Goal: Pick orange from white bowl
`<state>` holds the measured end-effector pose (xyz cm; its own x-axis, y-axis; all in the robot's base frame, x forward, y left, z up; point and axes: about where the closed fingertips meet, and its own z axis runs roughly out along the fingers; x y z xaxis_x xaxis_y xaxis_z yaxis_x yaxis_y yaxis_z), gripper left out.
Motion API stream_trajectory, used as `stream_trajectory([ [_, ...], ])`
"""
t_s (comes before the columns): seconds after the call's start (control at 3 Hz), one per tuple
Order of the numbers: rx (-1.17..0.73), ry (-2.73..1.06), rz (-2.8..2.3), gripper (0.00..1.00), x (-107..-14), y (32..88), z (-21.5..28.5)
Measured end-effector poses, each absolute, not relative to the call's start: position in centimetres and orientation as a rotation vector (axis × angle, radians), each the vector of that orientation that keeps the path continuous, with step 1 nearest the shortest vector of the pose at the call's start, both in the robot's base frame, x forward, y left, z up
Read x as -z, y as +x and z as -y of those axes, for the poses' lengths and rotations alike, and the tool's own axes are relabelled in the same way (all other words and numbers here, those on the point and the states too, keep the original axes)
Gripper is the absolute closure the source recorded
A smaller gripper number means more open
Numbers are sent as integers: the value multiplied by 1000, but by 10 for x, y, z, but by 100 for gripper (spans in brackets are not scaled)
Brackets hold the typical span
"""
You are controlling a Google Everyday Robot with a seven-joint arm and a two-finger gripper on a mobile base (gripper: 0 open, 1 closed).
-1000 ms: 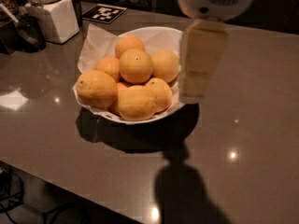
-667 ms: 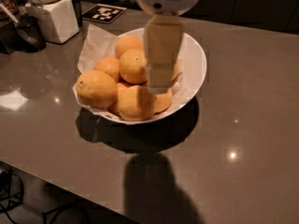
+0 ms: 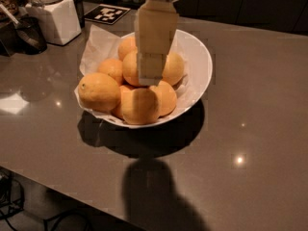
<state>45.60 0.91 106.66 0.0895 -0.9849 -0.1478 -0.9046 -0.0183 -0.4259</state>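
Step in hand: the reach. No grasp is confirmed yet.

- Gripper point(image 3: 150, 78) hangs from the top of the view, a pale beige slab slanting down into the pile of fruit. Its tip sits over the crown of the heap, in front of the topmost fruit from this angle.
- Gripper state: cannot tell how far open it is. Only one flat face shows, so there is no sign either way of a hold on anything. I cannot tell whether it touches the fruit or hovers just above.
- The orange point(image 3: 129, 69) is the top-centre one, riding on the others in the middle of the white bowl point(image 3: 204, 64). The gripper hides its right part.
- The bowl stands on the grey table point(image 3: 260, 105), lined with crinkled paper point(image 3: 96, 42) that sticks up on the far left side.
- The larger oblong orange point(image 3: 98, 91) lies at the bowl's left rim, well clear of the tip.
- A white jar point(image 3: 55, 20) stands far left, apart from the bowl.

Pointing and axis:
- The orange reads as round, with no long axis to speak of.
- Its stem dot is not in sight, so I cannot say which way it points. Grip direction should matter little.
- By contrast, the oblong one lies with its long axis roughly left to right, a dark dot at its left end.

Next move, as I judge it: straddle the top orange at its widest part, close, then lift straight up. Neighbours touch it on several sides, so a shallow or off-centre bite could roll it off the pile or nudge a second fruit.
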Motion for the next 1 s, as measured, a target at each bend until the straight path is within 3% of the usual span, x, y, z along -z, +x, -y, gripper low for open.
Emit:
stream_trajectory([
  [0.67,199,-1964,-1915,3,-1059,501,-26],
  [1.0,165,-1972,-1951,11,-1043,518,-34],
])
